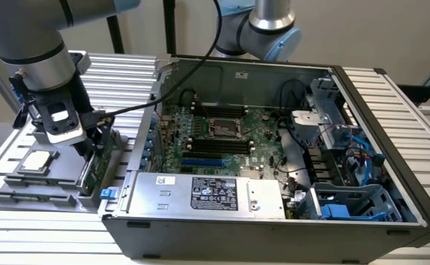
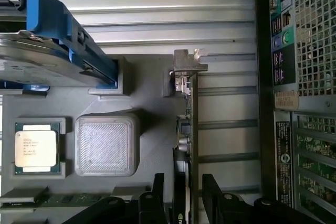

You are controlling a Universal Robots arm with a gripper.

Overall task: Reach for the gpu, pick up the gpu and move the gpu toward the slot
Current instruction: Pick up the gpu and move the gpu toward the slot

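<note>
Currently the hand (image 1: 89,146) is down over the gpu (image 1: 98,163), at the exterior view's left, just beside the open computer case (image 1: 274,234). The gpu stands on its long edge in a grey tray (image 1: 23,196) on the ribbed counter (image 1: 45,243). It has not been lifted.

Wrist view: the gpu (image 2: 192,129) runs as a thin green edge away from the hand (image 2: 184,198), with its silver bracket (image 2: 189,62) at the end farthest from the hand. The black fingers (image 2: 211,195) sit one on each side of the card's near end. The hand is spread, straddling the card, with narrow gaps on both sides, so no clamp yet.

Also in the tray (image 2: 152,150): a square silver chip (image 2: 35,148), a ribbed grey block (image 2: 106,145) and a hard drive (image 2: 37,61) in blue rails, all well apart from the hand. The motherboard (image 1: 230,132) lies inside the case.
</note>
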